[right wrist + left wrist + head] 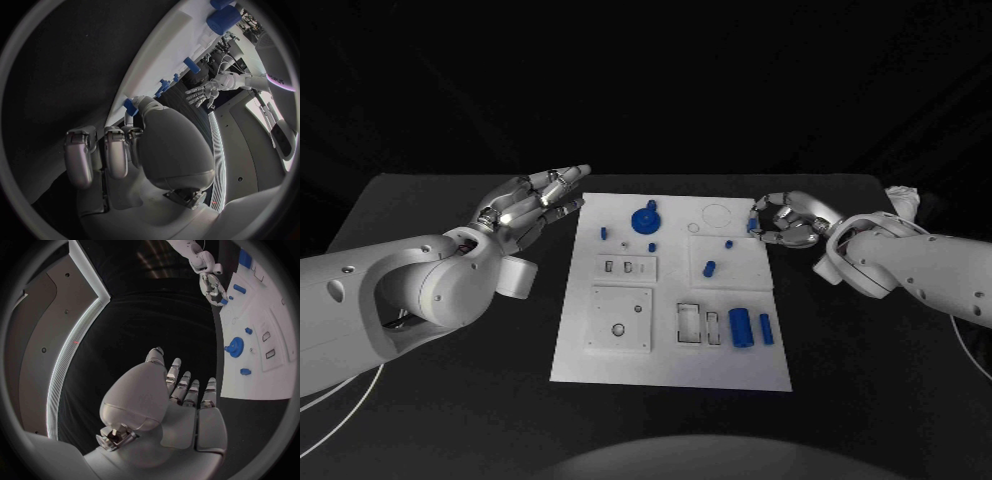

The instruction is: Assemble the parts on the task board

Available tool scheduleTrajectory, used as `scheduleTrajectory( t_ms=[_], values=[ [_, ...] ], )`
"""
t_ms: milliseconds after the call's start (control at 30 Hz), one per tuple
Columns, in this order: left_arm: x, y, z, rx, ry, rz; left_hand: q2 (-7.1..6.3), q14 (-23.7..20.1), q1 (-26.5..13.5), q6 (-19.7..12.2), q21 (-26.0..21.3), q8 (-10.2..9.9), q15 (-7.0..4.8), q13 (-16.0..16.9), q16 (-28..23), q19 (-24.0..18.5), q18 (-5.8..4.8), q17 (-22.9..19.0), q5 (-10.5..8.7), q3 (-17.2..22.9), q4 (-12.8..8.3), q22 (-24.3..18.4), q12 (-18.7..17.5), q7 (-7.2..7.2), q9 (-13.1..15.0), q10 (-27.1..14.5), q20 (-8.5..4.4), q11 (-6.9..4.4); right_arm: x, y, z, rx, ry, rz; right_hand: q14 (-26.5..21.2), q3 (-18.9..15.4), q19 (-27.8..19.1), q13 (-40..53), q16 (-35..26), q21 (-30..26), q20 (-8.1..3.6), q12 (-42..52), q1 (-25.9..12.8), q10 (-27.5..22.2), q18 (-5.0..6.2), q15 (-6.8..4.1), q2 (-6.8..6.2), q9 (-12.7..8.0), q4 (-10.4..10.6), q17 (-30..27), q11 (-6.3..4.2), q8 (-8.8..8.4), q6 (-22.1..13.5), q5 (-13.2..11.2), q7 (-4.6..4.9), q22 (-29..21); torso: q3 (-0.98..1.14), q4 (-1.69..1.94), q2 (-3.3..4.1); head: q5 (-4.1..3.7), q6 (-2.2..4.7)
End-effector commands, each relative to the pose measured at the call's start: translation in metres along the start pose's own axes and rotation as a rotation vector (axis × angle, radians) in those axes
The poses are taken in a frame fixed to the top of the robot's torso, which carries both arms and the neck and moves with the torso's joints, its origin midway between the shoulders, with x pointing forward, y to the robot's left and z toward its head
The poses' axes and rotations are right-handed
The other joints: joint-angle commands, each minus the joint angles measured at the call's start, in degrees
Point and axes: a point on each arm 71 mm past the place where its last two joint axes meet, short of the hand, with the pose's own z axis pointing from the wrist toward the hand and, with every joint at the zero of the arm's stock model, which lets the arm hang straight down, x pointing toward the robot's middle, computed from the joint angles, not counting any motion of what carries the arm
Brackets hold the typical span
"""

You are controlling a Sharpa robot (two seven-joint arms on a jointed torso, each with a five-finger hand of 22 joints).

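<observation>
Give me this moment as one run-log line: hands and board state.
left hand: open, beside task board | right hand: fingers at small blue part, board's far right edge | gear, cylinders: untouched

Bare black table (877,380) left, right and near of task board (672,360). Left hand (531,208) is beside the board's far-left corner, right hand (788,220) blocks its far-right edge. Blue parts: gear (646,219) far-centre, cylinders (741,327) near-right.

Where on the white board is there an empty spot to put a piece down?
The task board is bare along its near edge, below the square plate and the two blue cylinders. The far half is crowded, around the blue gear and small pegs.
</observation>
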Motion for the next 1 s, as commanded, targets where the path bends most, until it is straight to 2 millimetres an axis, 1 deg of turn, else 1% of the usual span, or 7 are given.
scheduleTrajectory(
  t_ms=[33, 300, 533, 600, 633, 800, 1000],
  values=[
    [0.002, -0.001, 0.0, 0.006, 0.022, -0.004, 0.16, 0.1, 0.5, -0.1, 0.3, 0.3, 0.33, 0.1, 0.4, 0.0, 0.5, 0.1, 0.31, 0.3, 0.0, 0.1, 0.2, 0.17, 0.0, 0.3, 0.47, 0.13, 0.001, 0.002, -0.001, -0.02, -0.024, 0.001, 6.0, 0.4, 5.5, 15.1, 0.2, -0.4, 0.35, 0.2, 0.0, 6.2, -0.16, 0.18, 0.52, -0.1, -0.2, 15.1, 0.33, 0.36, 0.7, 0.7, 0.02, 14.8, 0.01, -0.01, -0.02, 0.3, -0.04],
    [0.001, -0.001, -0.001, 0.005, 0.018, -0.003, 0.16, 0.1, 0.5, -0.1, 0.3, 0.3, 0.33, 0.1, 0.4, 0.0, 0.5, 0.1, 0.31, 0.3, 0.0, 0.1, 0.2, 0.17, 0.0, 0.3, 0.47, 0.13, -0.003, 0.023, -0.001, -0.078, -0.055, 0.022, 6.0, 0.8, 5.5, 15.1, 0.2, -0.4, 0.39, 0.2, 0.1, 6.2, -0.15, 0.29, 0.24, -0.6, -0.6, 15.1, 0.57, 0.35, 1.1, 2.8, 0.51, 14.8, 0.01, 0.0, -0.03, 0.73, -0.24],
    [0.002, 0.0, 0.001, 0.004, 0.02, -0.003, 0.16, 0.1, 0.5, -0.1, 0.3, 0.3, 0.33, 0.1, 0.4, 0.0, 0.5, 0.1, 0.31, 0.3, 0.0, 0.1, 0.2, 0.17, 0.0, 0.3, 0.47, 0.13, -0.009, 0.066, 0.006, -0.148, -0.025, 0.052, 6.0, 1.5, 5.3, 15.1, 0.2, -0.6, 0.58, 0.2, 0.2, 6.2, -0.09, 0.53, 0.14, -1.2, -1.1, 15.1, 0.88, -0.12, 0.9, 4.7, 0.89, 14.7, -0.11, -0.01, -0.13, 0.74, -0.39],
    [0.003, 0.0, 0.002, 0.004, 0.022, -0.003, 0.16, 0.1, 0.5, -0.1, 0.3, 0.3, 0.33, 0.1, 0.4, 0.0, 0.5, 0.1, 0.31, 0.3, 0.0, 0.1, 0.2, 0.17, 0.0, 0.3, 0.47, 0.13, -0.005, 0.076, 0.008, -0.16, -0.001, 0.06, 6.0, 1.5, 5.2, 15.1, 0.2, -0.6, 0.61, 0.2, 0.2, 6.2, -0.07, 0.57, 0.1, -1.3, -1.1, 15.1, 0.94, -0.25, 0.8, 5.0, 0.97, 14.7, -0.14, 0.01, -0.2, 0.71, -0.48],
    [0.003, 0.0, 0.002, 0.004, 0.023, -0.003, 0.16, 0.1, 0.5, -0.1, 0.3, 0.3, 0.33, 0.1, 0.4, 0.0, 0.5, 0.1, 0.31, 0.3, 0.0, 0.1, 0.2, 0.17, 0.0, 0.3, 0.47, 0.13, -0.002, 0.082, 0.01, -0.166, 0.017, 0.065, 6.0, 1.5, 5.2, 15.1, 0.2, -0.6, 0.61, 0.2, 0.2, 6.2, -0.06, 0.58, 0.1, -1.3, -1.1, 15.1, 0.94, -0.27, 0.7, 5.0, 0.98, 14.7, -0.1, 0.02, -0.15, 0.74, -0.45],
    [0.004, 0.0, 0.003, 0.003, 0.025, -0.003, 0.16, 0.1, 0.5, -0.1, 0.3, 0.3, 0.33, 0.1, 0.4, 0.0, 0.5, 0.1, 0.31, 0.3, 0.0, 0.1, 0.2, 0.17, 0.0, 0.3, 0.47, 0.13, 0.019, 0.112, 0.017, -0.192, 0.132, 0.077, 6.0, 1.6, 4.6, 15.1, 0.2, -1.1, 0.73, 0.2, -0.3, 6.2, 0.09, 0.74, 0.05, -1.7, -0.9, 15.1, 1.16, -0.67, 0.5, 5.1, 1.27, 14.4, -0.08, 0.05, -0.25, 1.19, -0.56],
    [0.003, 0.001, 0.004, 0.003, 0.023, -0.001, 0.16, 0.1, 0.5, -0.1, 0.3, 0.3, 0.33, 0.1, 0.4, 0.0, 0.5, 0.1, 0.31, 0.3, 0.0, 0.1, 0.2, 0.17, 0.0, 0.3, 0.47, 0.13, 0.042, 0.139, 0.024, -0.213, 0.238, 0.06, 6.0, 1.8, 4.1, 15.1, 0.2, -1.5, 0.95, 0.2, -0.7, 6.2, 0.23, 0.99, 0.03, -2.2, -1.0, 15.1, 1.44, -0.98, 1.3, 4.8, 1.56, 14.3, -0.13, 0.05, -0.25, 1.26, -0.54]
  ],
)
